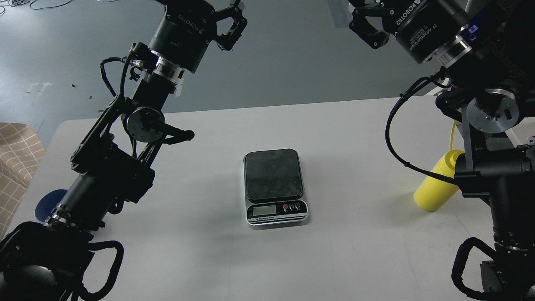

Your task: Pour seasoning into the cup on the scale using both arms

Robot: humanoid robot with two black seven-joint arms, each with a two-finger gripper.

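The scale (276,188) lies at the table's middle, its dark weighing plate bare and its display facing me. At the far left a blue cup (45,202) peeks out from behind my left forearm, mostly hidden. The yellow seasoning bottle (434,188) stands at the right, its upper part covered by my right arm, with a thin yellow strand showing above. My left gripper (232,21) is raised high beyond the table's far edge, open and holding nothing. My right gripper (368,23) is raised at the top right, partly cut by the frame edge, open and holding nothing.
The white table (334,138) has its far edge just below both grippers, with grey floor beyond. A tan checked cloth (16,159) sits off the table's left edge. My arms' thick links cover the table's left and right sides.
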